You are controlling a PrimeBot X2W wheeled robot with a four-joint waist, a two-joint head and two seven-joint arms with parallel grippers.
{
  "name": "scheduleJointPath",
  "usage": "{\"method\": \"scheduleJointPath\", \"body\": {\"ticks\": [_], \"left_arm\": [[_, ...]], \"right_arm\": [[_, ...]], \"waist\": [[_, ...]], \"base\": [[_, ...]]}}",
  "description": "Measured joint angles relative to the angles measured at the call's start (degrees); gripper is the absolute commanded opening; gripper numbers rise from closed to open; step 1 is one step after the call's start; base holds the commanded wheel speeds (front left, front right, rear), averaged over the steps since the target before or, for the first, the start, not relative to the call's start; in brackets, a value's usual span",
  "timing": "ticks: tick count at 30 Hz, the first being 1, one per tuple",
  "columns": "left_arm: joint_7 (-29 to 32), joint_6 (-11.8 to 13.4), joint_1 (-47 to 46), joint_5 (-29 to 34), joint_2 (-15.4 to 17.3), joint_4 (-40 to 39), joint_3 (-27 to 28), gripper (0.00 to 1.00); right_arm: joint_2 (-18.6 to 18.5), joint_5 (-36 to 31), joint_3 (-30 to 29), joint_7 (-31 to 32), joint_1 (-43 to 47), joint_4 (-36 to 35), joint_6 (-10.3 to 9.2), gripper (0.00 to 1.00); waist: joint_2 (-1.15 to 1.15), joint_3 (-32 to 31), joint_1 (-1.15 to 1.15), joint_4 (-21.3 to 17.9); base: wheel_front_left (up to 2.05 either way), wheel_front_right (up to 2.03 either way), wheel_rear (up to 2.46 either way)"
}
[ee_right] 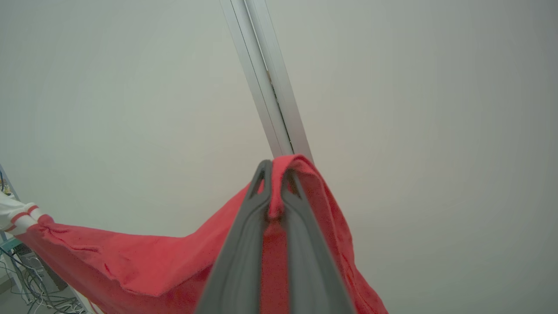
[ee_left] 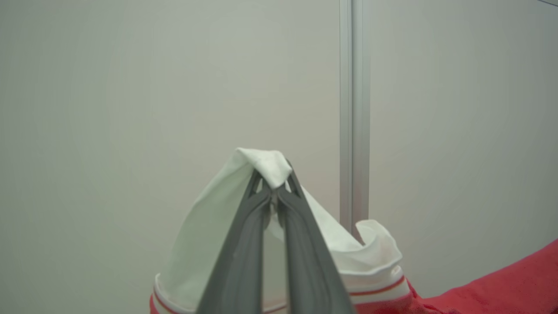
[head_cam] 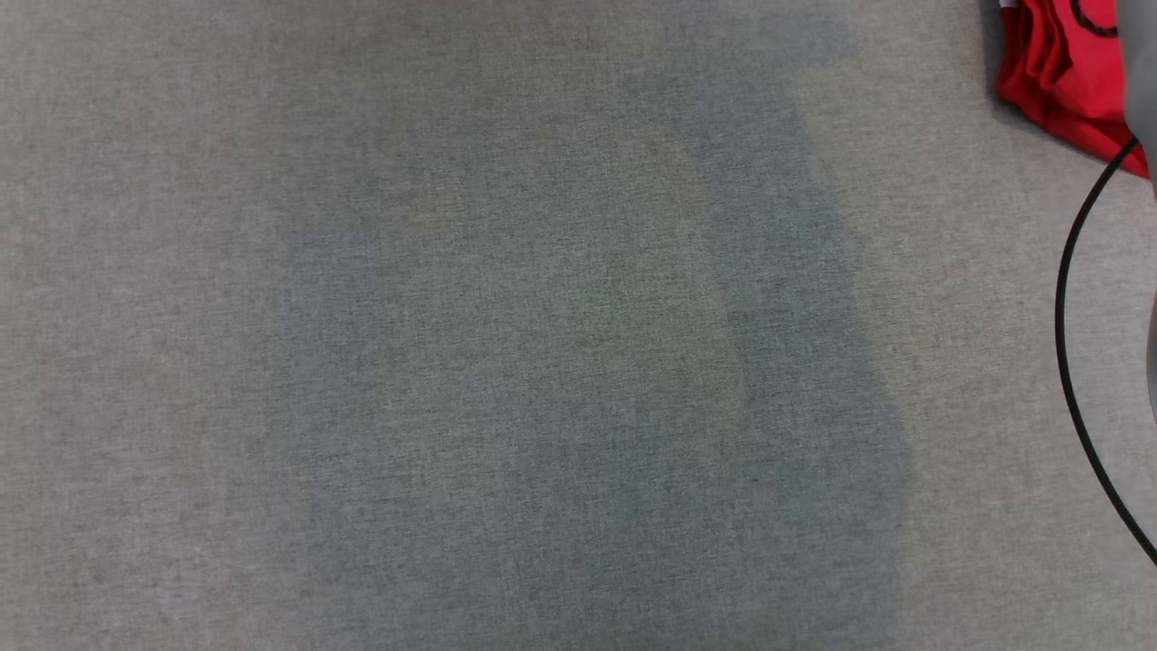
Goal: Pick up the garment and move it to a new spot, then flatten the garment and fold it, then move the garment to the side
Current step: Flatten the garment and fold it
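Rightward, a black cable [head_cam: 1059, 307] curves past the red garment [head_cam: 1053, 72]

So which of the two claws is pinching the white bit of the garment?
The left gripper pinches white cloth of the garment; the right gripper pinches red.

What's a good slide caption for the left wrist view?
Left gripper shut on white fabric of the garment, before a pale wall.
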Motion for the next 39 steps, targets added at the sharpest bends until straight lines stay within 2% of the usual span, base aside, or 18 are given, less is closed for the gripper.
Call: {"method": "scheduleJointPath", "body": {"ticks": [5, 12, 18, 22, 26, 32, 36, 39], "left_arm": [[-2.5, 0.0, 4.14, -2.71, -0.65, 0.15, -2.93, 0.0], [-4.9, 0.0, 20.52, -5.53, 0.66, -2.14, -3.03, 0.0], [-5.1, 0.58, 41.16, -6.11, 0.56, -10.4, 4.89, 0.0], [-5.09, 2.41, 56.77, -4.54, -2.02, -17.61, 11.38, 0.0], [-5.09, 2.9, 69.07, -0.67, -4.0, -21.47, 13.89, 0.0], [-5.09, 2.34, 82.68, 0.91, -7.9, -24.9, 17.0, 0.0], [-5.09, 1.87, 90.25, 1.66, -10.96, -26.4, 18.76, 0.0], [-5.09, 2.24, 95.37, 3.45, -11.95, -27.5, 19.96, 0.0]], "right_arm": [[-0.11, 1.48, 3.32, -0.92, 2.5, 0.85, 0.0, 0.0], [-0.89, 5.38, 10.79, -2.57, 17.58, -2.82, 0.0, 0.0], [-3.58, 11.96, 15.89, -3.63, 34.8, -9.61, 0.0, 0.0], [-5.95, 15.99, 18.49, -4.04, 45.58, -14.44, 0.0, 0.0], [-8.46, 19.01, 21.61, -4.09, 55.75, -17.92, 0.0, 0.0], [-10.71, 23.56, 22.56, -4.14, 67.51, -21.94, 0.0, 0.0], [-11.13, 25.28, 22.1, -4.24, 74.2, -23.93, 0.0, 0.0], [-11.14, 25.92, 21.35, -4.31, 78.68, -25.84, 0.0, 0.0]], "waist": [[-0.01, 0.13, 0.0, 0.81], [-0.01, -1.97, -0.01, 1.43], [-0.01, -5.41, 0.0, 2.12], [-0.03, -7.77, -0.02, 2.38], [-0.03, -10.38, -0.02, 3.29], [-0.03, -14.88, -0.02, 4.2], [-0.03, -17.66, -0.01, 4.6], [-0.04, -19.61, -0.02, 4.75]], "base": [[0.0, 0.0, 0.0], [0.0, 0.0, 0.0], [0.0, 0.0, 0.0], [0.0, 0.0, 0.0], [0.0, 0.0, 0.0], [0.0, 0.0, 0.0], [0.0, 0.0, 0.0], [0.0, 0.0, 0.0]]}}
